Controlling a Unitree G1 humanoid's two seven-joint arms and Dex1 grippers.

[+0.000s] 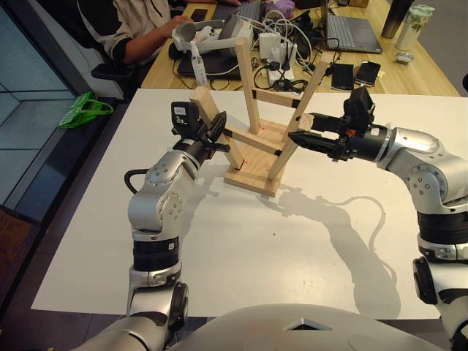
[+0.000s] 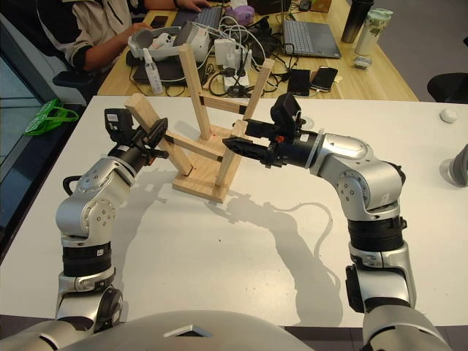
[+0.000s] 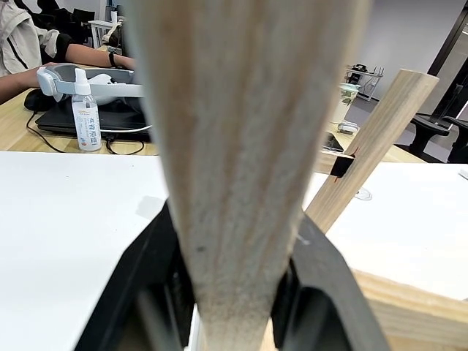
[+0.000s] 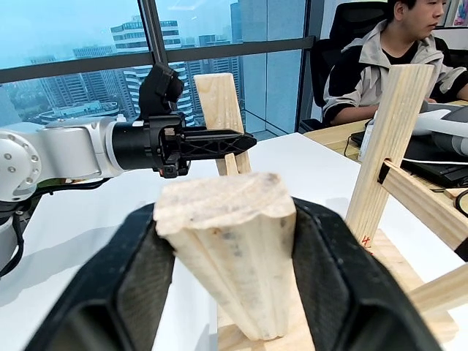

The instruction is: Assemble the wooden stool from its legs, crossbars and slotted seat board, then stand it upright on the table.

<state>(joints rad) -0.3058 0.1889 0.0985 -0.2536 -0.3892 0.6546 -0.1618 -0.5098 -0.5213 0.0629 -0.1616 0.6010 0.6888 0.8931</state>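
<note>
Letting go of the left leg seems next: left end effector (image 1: 219,133) and right end effector (image 1: 294,137) each clamp a pale wooden leg (image 1: 206,106) of the upturned four-legged stool (image 1: 252,180).

- Bright, even overhead light covers the white table (image 1: 241,256), with no glare.
- The stool (image 1: 257,174) casts a soft, short shadow to the lower right of its base.
- Daylit windows (image 4: 66,44) glow at the right wrist view's upper left.
</note>
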